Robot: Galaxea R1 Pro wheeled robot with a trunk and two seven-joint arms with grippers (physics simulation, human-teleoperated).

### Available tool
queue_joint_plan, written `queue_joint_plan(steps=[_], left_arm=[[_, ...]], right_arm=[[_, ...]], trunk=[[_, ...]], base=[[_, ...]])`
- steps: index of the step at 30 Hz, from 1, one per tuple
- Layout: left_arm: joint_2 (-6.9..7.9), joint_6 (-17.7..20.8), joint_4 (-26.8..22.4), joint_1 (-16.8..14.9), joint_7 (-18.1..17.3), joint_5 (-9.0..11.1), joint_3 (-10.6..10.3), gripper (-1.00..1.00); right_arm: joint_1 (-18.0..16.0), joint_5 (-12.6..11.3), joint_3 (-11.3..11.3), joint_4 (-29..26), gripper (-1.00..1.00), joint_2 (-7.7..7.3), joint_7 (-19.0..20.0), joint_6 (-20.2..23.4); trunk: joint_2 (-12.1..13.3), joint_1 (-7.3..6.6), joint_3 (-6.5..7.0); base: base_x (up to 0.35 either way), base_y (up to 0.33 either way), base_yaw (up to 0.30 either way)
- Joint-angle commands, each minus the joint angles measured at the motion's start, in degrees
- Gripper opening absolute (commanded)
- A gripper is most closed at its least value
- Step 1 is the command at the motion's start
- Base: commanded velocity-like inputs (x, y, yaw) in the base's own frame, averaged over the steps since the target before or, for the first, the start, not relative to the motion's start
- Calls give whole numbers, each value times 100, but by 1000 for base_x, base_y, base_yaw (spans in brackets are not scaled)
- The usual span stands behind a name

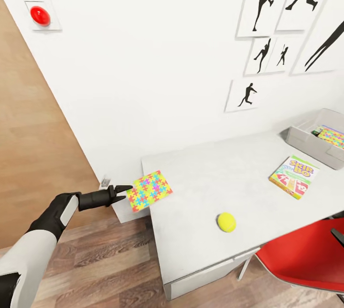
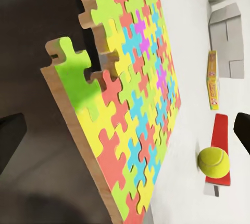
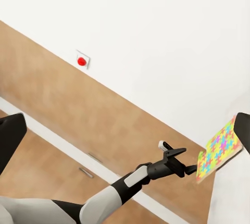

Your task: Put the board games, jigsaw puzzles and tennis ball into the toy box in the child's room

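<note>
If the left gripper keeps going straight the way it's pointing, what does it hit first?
The left gripper meets the multicoloured jigsaw puzzle first; its fingertips are already at the puzzle's edge.

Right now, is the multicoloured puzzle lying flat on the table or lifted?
Lying flat on the table. The multicoloured puzzle is not yet gripped by the open left gripper, overhanging the table corner.

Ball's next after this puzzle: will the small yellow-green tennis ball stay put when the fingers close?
Probably not: the small yellow-green tennis ball is round on the smooth pale table, so a nudge likely rolls it. It sits near the front edge and could drop off.
</note>
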Motion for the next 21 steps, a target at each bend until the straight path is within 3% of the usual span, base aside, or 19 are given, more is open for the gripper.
queue_joint_plan(steps=[1, 21], left_arm=[[0, 27, 1, -3, -12, 5, 8, 100], [0, 20, 1, -3, -12, -2, 8, 100]], right_arm=[[3, -33, 2, -4, 100, -3, -7, 48], [3, -33, 5, -8, 100, 1, -10, 40]], trunk=[[-3, 2, -4], [-3, 2, -4]], base=[[131, 56, 0], [26, 11, 0]])
